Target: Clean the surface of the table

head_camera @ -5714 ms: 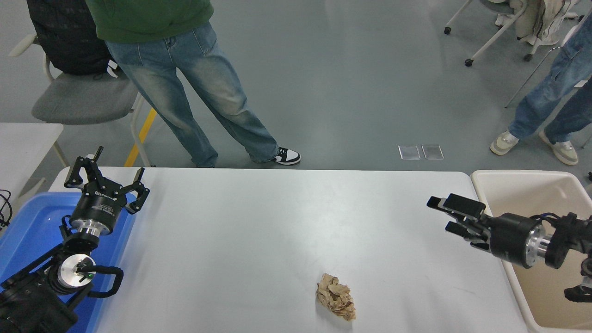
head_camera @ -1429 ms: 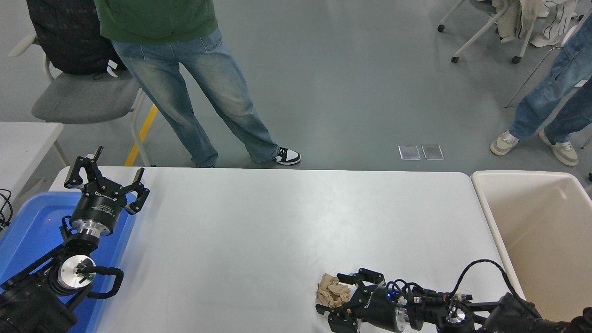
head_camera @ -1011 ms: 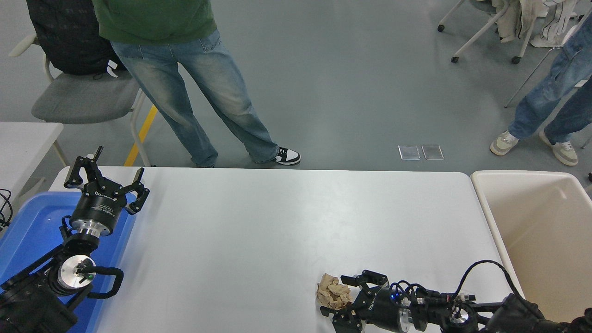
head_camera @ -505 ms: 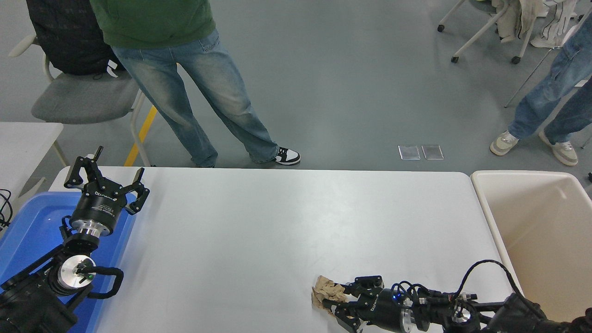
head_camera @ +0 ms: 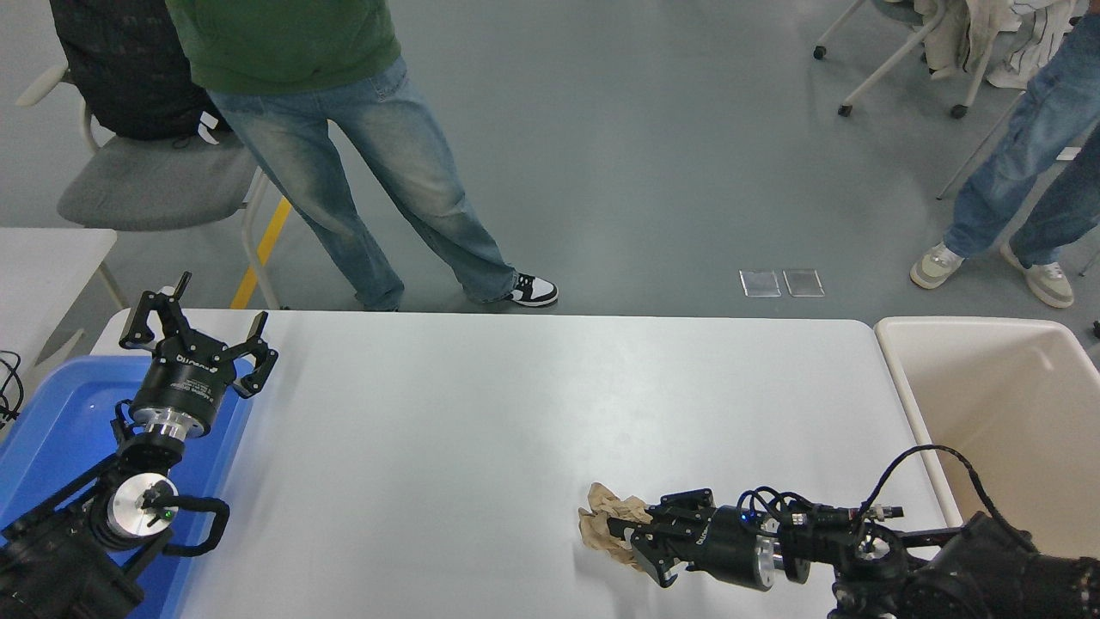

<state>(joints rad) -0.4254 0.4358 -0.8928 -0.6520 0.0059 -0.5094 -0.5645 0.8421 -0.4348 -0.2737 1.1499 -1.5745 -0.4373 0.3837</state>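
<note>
The table surface is a wide matte white top with rounded corners. A crumpled ball of brown paper hangs a little above its near edge, right of centre. My right gripper reaches in low from the lower right and is shut on the right side of that paper. My left gripper is parked at the far left above the blue bin, fingers spread open and holding nothing.
A blue bin sits at the table's left end under the left arm. A beige bin stands off the right end. A person in jeans stands at the far side, beside a grey chair. Another person's legs show at the upper right.
My right gripper came down from the right to the paper ball, closed its fingers on it, and has raised it slightly. The left arm has not moved.
</note>
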